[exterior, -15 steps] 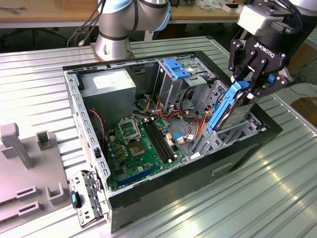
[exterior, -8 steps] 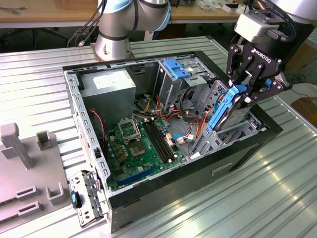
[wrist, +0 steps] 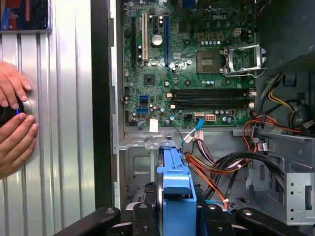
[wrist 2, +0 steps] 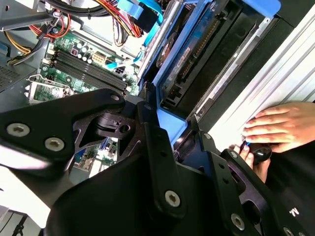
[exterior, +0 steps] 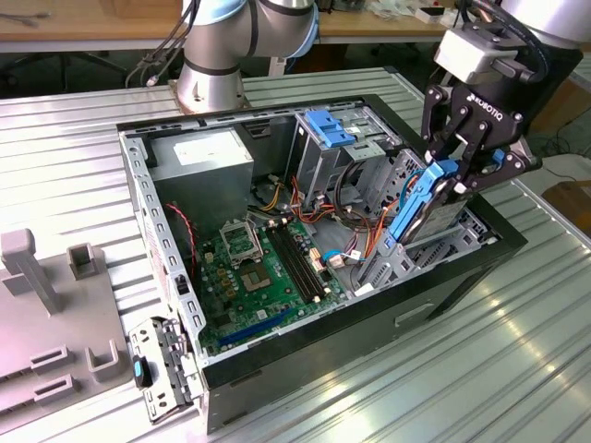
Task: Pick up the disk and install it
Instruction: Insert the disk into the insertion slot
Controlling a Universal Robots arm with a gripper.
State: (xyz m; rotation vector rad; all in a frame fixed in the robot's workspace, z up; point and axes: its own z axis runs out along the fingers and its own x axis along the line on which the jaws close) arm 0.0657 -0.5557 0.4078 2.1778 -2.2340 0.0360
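**Disk held on edge over the case's front bay**

In the exterior view the arm rises from its base behind the case and arches over to the exterior view's right. Its wrist points down, so the black gripper hangs above the case's near right corner. The fingers are clamped on the upper end of the disk, one on each side. The disk stands on edge and leans a little. Its blue plastic rail runs down into the grey metal brackets of the bay. Whether it is seated there cannot be told.

In the first wrist view the gripper pinches the smooth blue carrier of the disk between two black bolted links. In the second wrist view the disk shows a dark underside edged by a blue rail, deep in the bay.

Inside the case lies a green motherboard with long black slots and a square metal socket frame. Red, orange and yellow wires loop beside it. A grey power supply with a white sticker sits at the back. Next to it stands a grey cage with a blue top.

The table is ribbed, shiny metal. A person's hand rests on it beside the case, on a small dark round object.
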